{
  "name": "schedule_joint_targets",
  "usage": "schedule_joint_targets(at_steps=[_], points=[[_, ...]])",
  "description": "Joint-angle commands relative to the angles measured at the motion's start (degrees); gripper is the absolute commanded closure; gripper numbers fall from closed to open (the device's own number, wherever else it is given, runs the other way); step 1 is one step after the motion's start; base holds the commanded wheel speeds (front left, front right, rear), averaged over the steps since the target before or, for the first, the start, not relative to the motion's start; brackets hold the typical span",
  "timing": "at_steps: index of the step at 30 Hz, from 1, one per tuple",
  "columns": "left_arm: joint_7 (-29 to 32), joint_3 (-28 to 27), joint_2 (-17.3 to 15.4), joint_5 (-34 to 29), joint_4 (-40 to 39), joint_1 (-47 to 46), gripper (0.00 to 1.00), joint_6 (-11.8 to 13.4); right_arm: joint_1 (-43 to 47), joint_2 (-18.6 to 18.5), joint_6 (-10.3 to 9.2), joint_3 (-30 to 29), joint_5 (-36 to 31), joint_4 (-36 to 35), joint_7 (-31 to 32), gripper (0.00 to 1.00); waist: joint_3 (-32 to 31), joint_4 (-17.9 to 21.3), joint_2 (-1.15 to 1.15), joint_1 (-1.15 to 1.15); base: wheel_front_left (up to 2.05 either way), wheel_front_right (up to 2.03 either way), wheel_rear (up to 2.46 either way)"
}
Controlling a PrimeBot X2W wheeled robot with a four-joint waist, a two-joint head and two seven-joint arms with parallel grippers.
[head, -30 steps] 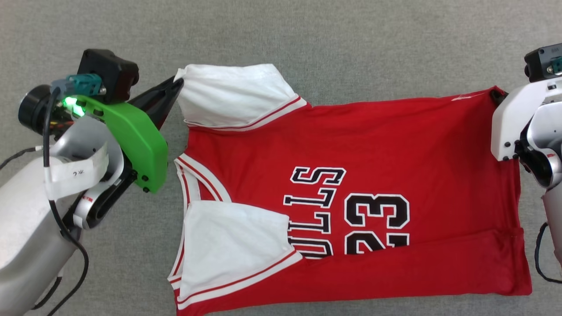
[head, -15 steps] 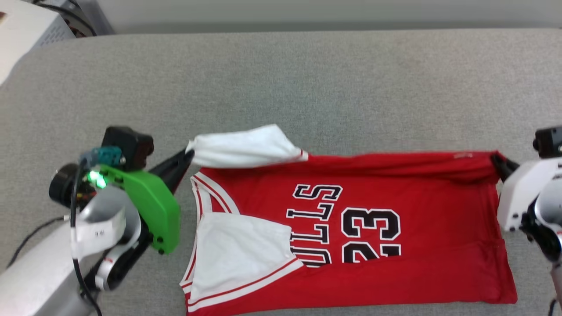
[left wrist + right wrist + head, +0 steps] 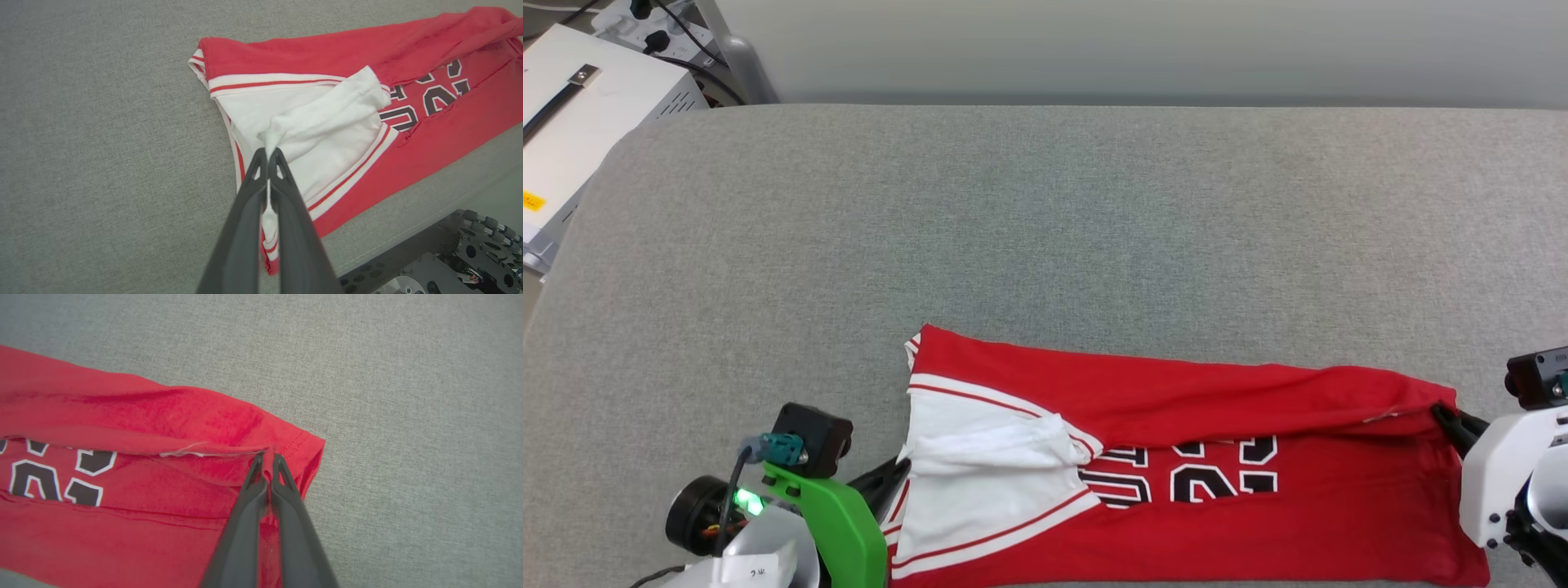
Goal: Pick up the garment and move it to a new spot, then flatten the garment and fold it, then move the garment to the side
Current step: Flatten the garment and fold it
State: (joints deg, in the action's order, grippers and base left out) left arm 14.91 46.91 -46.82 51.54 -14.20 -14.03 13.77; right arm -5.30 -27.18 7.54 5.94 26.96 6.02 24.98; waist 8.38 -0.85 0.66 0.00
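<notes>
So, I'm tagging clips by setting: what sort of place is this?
Probably a lab or workshop: a grey fabric table, a white equipment box beside it, and a loaded power strip behind.

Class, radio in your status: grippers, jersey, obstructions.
Left gripper shut on sleeve; right gripper shut on hem corner. Garment half-folded on grey surface. White box well away.

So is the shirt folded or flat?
Folded: the shirt has its far edge doubled over the front, hiding part of the numbers.
</notes>
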Motion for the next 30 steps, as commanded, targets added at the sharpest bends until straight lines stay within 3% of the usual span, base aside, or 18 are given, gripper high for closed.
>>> schedule_joint_targets(at_steps=[1, 8, 17, 18, 19, 20, 21, 30], points=[[0.0, 0.3, 0.2, -0.1, 0.8, 0.8, 1.00, -0.5, 0.9, -0.9, -0.05, 0.6, 0.4, -0.3, 0.2, 1.00, -0.1, -0.1, -0.66, 0.00, 0.00, 0.00, 0.00], [-0.6, 1.1, 1.4, 0.4, 4.8, 1.2, 1.00, -1.8, 1.7, -5.1, -0.05, 4.4, 0.6, 0.6, -0.2, 1.00, 0.2, -0.3, -0.66, 0.00, 0.00, 0.00, 0.00], [0.7, 3.4, 2.1, -0.7, 8.2, 1.1, 1.00, -2.8, 1.5, -7.3, -0.05, 7.4, 1.0, 3.3, -1.0, 1.00, 1.0, -0.2, -0.66, 0.00, 0.00, 0.00, 0.00], [0.8, 3.9, 2.6, -0.7, 8.7, 1.2, 1.00, -3.0, 1.4, -7.6, -0.05, 8.1, 0.8, 3.5, -1.0, 0.80, 1.0, -0.2, -0.66, 0.00, 0.00, 0.00, 0.00], [0.9, 4.1, 3.1, -0.6, 9.1, 1.3, 1.00, -3.1, 1.3, -7.6, -0.05, 8.3, 0.9, 3.5, -1.3, 0.53, 0.9, -0.2, -0.66, 0.00, 0.00, 0.00, 0.00], [1.0, 4.4, 3.7, -0.2, 9.6, 1.5, 0.90, -3.1, 1.3, -7.1, -0.05, 8.2, 1.7, 3.6, -1.6, 0.00, 0.7, -0.2, -0.66, 0.00, 0.00, 0.00, 0.00], [1.3, 4.4, 4.1, 0.2, 10.3, 1.8, 0.00, -2.8, 1.4, -6.6, -0.05, 8.1, 2.7, 3.7, -1.3, 0.00, 0.5, -0.2, -0.66, 0.00, 0.00, 0.00, 0.00], [-2.7, 3.7, 6.0, -0.7, 12.3, 1.6, 0.00, -2.4, 2.4, -5.3, -0.05, 4.4, 4.4, -1.1, 0.8, 0.00, -2.4, -0.5, -0.66, 0.00, 0.00, 0.00, 0.00]])
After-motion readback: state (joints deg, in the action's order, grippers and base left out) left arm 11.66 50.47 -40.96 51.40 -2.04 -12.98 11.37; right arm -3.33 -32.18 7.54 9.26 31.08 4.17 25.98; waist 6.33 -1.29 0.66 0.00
